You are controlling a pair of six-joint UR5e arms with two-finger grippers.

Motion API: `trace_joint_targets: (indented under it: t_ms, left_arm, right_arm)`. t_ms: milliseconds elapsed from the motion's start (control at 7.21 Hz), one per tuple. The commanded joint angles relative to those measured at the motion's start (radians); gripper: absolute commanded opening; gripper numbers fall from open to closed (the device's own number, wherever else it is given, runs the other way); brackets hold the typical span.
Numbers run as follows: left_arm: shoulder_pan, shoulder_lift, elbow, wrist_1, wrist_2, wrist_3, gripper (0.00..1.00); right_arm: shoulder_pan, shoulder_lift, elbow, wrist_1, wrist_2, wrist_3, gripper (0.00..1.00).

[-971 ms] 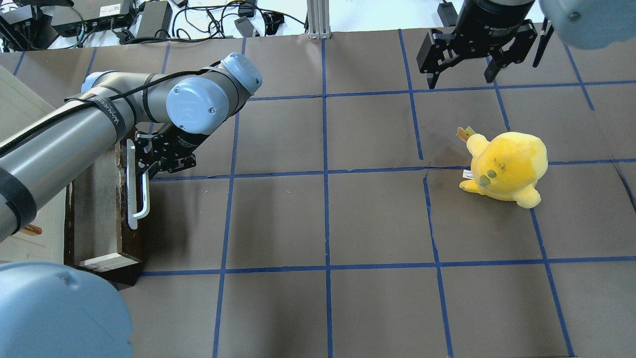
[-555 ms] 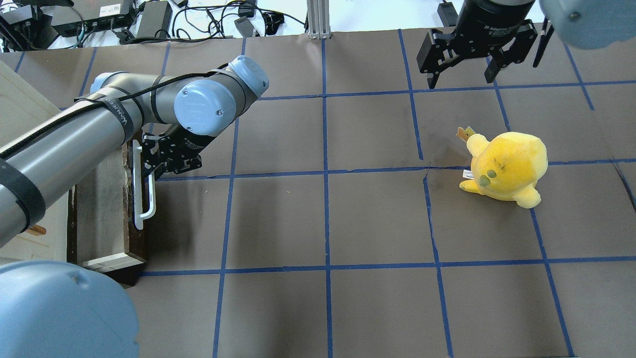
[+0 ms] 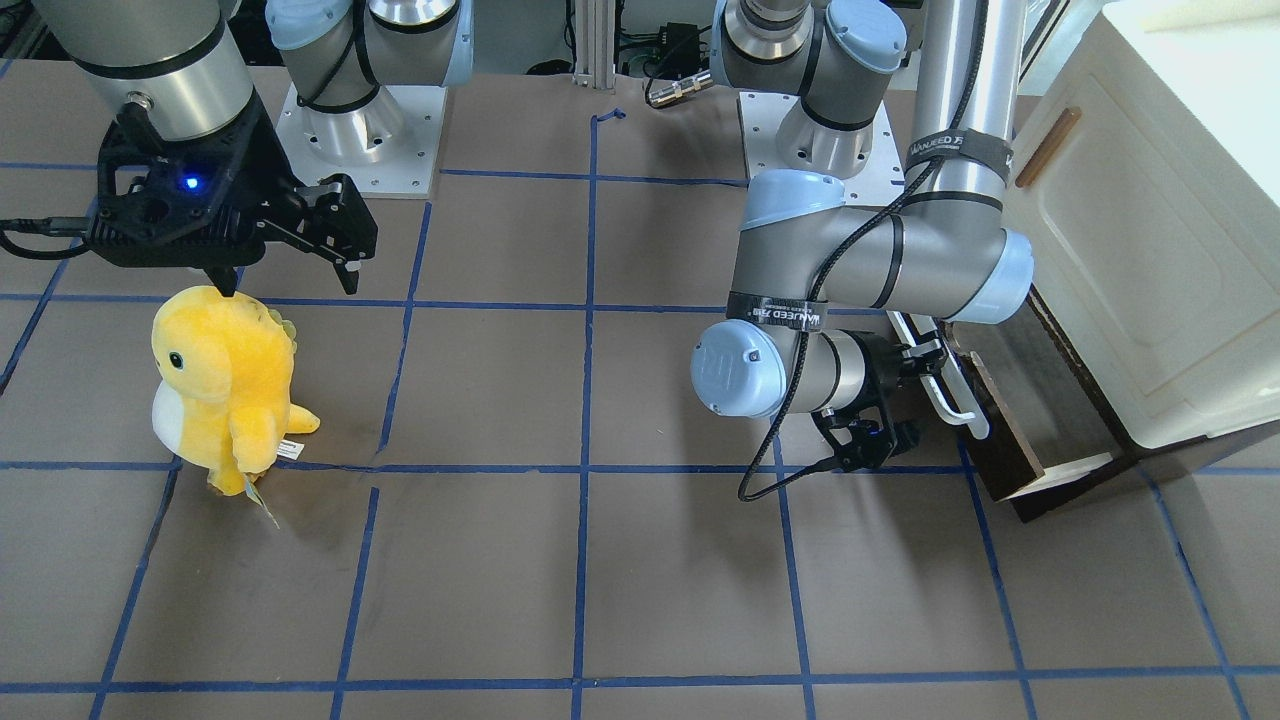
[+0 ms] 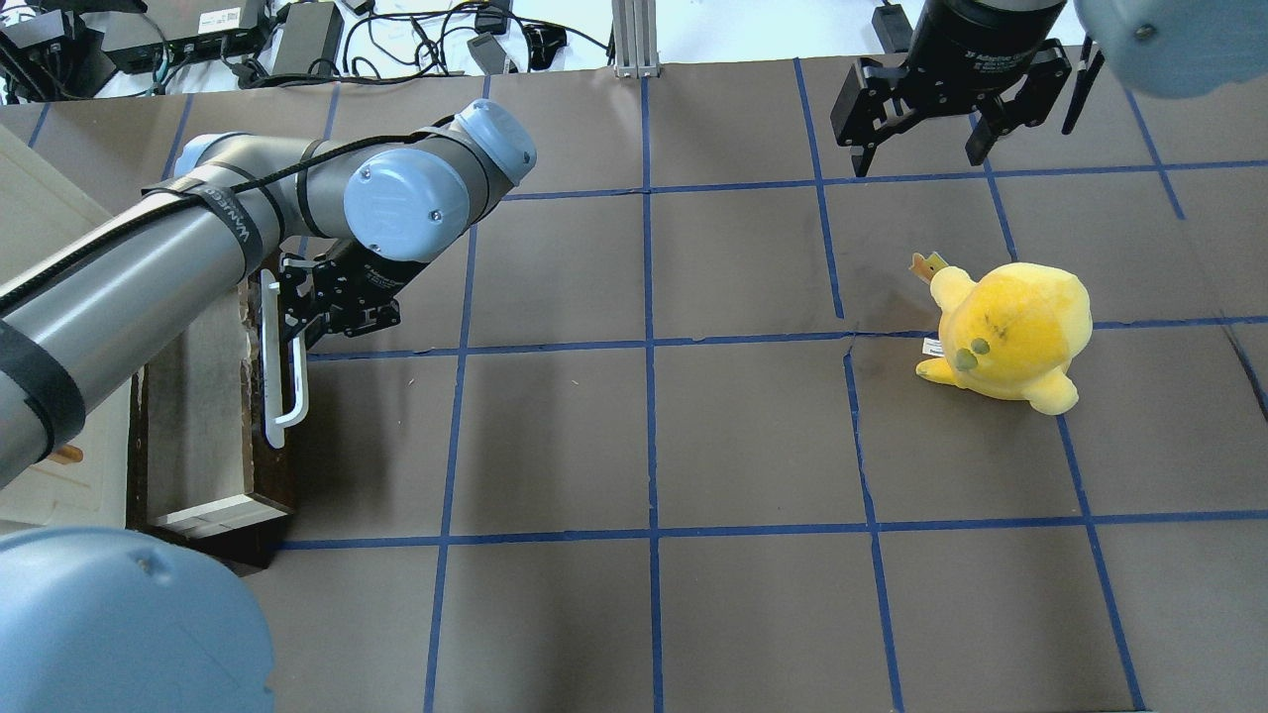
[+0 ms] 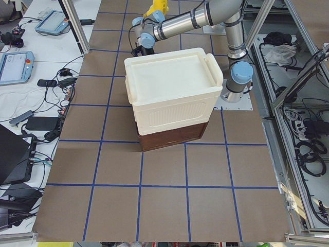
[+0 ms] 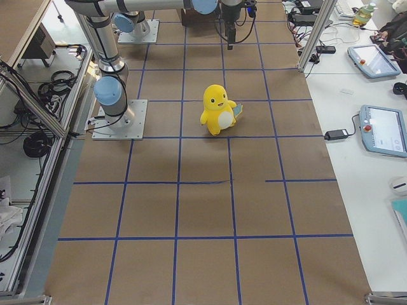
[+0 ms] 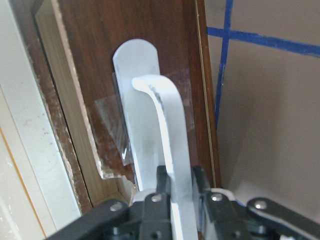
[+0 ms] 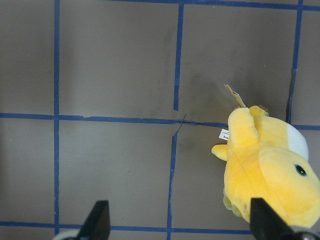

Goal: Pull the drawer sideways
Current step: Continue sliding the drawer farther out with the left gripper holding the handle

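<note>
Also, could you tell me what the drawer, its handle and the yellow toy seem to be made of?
The drawer: dark wood-grain front, probably veneer, since its chipped edge shows a pale core. The handle: smooth matte white, painted metal or plastic; unclear which. The yellow toy: soft fuzzy plush fabric.

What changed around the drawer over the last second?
The left gripper, shut on the white handle, drew the drawer slightly further out, rightward in the overhead view. The right gripper stayed open and hovering. The yellow plush toy did not move.
</note>
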Motion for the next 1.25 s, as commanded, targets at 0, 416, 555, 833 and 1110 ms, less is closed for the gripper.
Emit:
trace_joint_targets:
  t_ms: [0,416,555,833,1110]
  left_arm:
    - [0.0,-0.008,0.012,-0.016,-0.001,-0.007,0.0]
    - [-0.005,-0.016,0.006,-0.016,-0.004,-0.022,0.0]
    - [-0.006,-0.024,0.009,-0.016,-0.006,-0.024,0.0]
    - [-0.012,-0.031,0.014,-0.016,-0.009,-0.036,0.0]
    - [-0.02,-0.033,0.021,-0.017,-0.016,-0.036,0.0]
  right_arm:
    - [0.0,0.0,0.0,0.0,-0.001,0.0,1.0]
    - [0.0,0.0,0.0,0.0,0.001,0.0,1.0]
    - [0.0,0.0,0.0,0.0,0.001,0.0,1.0]
    - [0.0,0.0,0.0,0.0,0.001,-0.002,1.0]
    - [0.0,0.0,0.0,0.0,-0.001,0.0,1.0]
